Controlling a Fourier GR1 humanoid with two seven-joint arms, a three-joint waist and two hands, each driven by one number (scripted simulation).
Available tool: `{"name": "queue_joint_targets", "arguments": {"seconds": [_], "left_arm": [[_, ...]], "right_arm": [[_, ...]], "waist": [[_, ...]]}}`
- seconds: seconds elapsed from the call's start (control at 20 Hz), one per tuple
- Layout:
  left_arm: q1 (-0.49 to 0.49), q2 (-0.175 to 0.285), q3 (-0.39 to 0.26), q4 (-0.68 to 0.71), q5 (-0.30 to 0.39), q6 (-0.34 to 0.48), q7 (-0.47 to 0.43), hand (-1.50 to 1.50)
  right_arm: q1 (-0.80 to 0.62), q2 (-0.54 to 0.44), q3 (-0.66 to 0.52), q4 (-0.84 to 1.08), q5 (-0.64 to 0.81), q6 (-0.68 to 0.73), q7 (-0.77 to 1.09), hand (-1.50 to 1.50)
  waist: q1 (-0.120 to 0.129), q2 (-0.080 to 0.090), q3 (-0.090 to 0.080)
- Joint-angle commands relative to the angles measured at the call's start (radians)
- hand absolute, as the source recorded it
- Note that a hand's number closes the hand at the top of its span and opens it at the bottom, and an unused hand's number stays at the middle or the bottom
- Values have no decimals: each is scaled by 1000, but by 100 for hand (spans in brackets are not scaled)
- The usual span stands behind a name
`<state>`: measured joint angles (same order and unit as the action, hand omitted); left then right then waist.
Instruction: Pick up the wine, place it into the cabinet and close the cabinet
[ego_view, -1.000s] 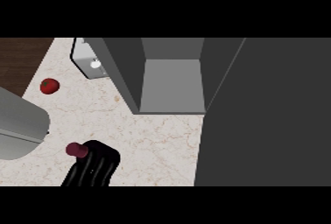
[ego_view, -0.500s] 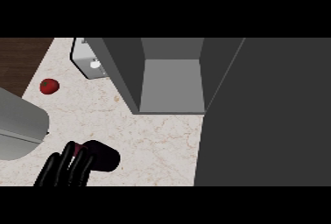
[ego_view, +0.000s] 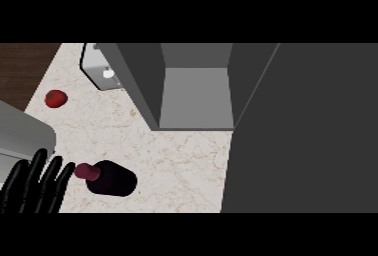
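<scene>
Wine bottle (ego_view: 112, 179) on the counter (ego_view: 177, 155), just right of the left hand (ego_view: 33, 185).

The hand is cut off at the wrist by the lower edge; its fingers (ego_view: 56, 172) are straight, hold nothing and lie just beside the red cap (ego_view: 87, 171), contact unclear. The bottle shows almost end-on, cap leftward, so any tilt is hard to judge. A grey block (ego_view: 21, 132) is cut off at the left edge. Farther back lie a small red fruit (ego_view: 55, 98) and the open cabinet (ego_view: 196, 95), with its dark door (ego_view: 303, 130) filling the right side.
</scene>
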<state>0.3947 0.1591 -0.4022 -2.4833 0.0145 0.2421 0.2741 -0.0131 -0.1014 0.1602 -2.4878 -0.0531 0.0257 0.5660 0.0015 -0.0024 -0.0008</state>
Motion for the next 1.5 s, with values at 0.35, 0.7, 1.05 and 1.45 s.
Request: {"name": "queue_joint_targets", "arguments": {"seconds": [0.35,0.7,1.05,1.45], "left_arm": [[46,-25,182,38,255,-106,-38,-150],[25,10,318,179,372,-238,-66,-150],[31,-27,354,412,373,-343,-245,-150],[-46,-29,445,569,341,-374,-332,-150]], "right_arm": [[9,-16,-55,-89,-66,14,48,-150],[17,17,59,-127,15,-11,79,-150],[-20,2,8,-189,-35,-28,183,-150],[-33,4,-23,-112,-33,-3,97,-150]], "waist": [[2,0,0],[-2,0,0],[-5,-1,0],[-2,1,1]]}}
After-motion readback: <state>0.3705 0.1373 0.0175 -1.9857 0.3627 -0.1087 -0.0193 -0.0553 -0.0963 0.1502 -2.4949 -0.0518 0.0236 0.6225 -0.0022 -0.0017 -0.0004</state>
